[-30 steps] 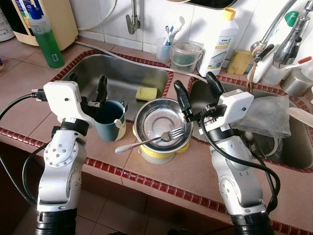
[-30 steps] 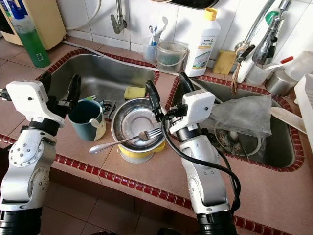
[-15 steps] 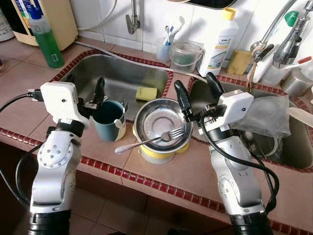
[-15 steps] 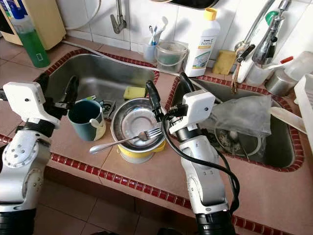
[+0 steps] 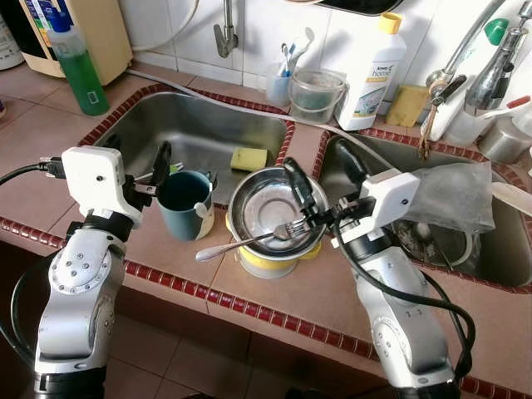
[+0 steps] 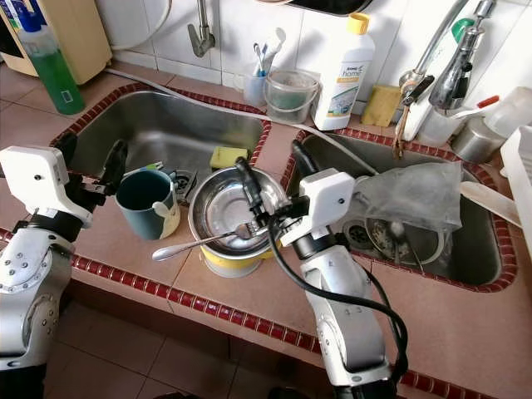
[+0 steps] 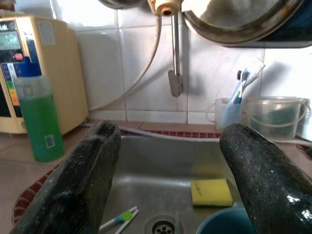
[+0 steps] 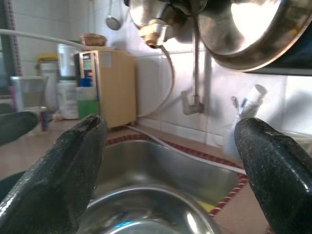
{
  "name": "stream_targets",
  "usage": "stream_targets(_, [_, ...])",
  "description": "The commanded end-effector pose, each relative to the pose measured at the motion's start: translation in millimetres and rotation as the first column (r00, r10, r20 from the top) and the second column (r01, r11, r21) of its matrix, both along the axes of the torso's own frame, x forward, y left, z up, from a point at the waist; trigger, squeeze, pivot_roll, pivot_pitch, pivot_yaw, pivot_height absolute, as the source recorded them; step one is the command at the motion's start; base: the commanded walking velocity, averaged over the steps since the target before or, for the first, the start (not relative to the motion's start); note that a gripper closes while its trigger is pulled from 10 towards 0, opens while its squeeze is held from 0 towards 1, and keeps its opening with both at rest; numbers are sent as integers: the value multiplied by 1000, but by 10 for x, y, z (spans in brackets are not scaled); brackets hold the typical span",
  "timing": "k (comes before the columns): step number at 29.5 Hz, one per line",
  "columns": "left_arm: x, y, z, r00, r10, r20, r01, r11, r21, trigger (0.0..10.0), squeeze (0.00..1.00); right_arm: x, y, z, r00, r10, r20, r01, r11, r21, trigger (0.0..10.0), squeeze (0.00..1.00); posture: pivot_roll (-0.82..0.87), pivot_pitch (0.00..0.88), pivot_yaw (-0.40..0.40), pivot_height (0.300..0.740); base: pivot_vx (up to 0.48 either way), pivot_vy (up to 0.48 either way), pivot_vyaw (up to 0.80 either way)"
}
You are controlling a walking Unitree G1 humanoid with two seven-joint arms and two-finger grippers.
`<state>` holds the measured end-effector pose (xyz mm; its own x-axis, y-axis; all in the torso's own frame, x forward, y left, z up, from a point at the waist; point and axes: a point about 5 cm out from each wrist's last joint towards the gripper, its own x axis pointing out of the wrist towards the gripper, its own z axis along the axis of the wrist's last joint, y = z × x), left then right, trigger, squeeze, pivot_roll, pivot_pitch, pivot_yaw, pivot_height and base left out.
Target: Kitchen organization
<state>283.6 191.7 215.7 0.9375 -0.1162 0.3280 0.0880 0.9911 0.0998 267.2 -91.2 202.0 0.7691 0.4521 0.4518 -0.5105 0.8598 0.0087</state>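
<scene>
Over the tiled table, the right hand [image 5: 320, 189], fingers apart, is above the right edge of the steel bowl [image 5: 264, 214]: light, rigid, slippery, best pinched at its rim.

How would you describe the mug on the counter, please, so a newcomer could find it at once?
Start at the left sink basin and come to the tiled counter edge in front of it. The mug stands there, just left of the steel bowl holding a fork. It is the one dark teal cup, beside the left gripper.
</scene>
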Motion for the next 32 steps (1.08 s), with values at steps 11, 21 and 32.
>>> stream_targets(11, [0,-1,24,995,-86,-53,90,994,67,10000,0,-232,-32,112,991,134,-27,-136,984,-114,10000,0,-29,125,-17,740,0,0,0])
stream_targets(21, [170,307,245,984,-62,-164,80,992,102,10000,0,-384,-30,202,965,259,-45,-263,956,-133,10000,0,-33,121,-7,740,0,0,0])
stream_targets(32, [255,506,494,934,-114,-338,194,958,213,10000,0,-529,-29,202,942,321,-96,-333,932,-145,10000,0,-38,141,11,740,0,0,0])
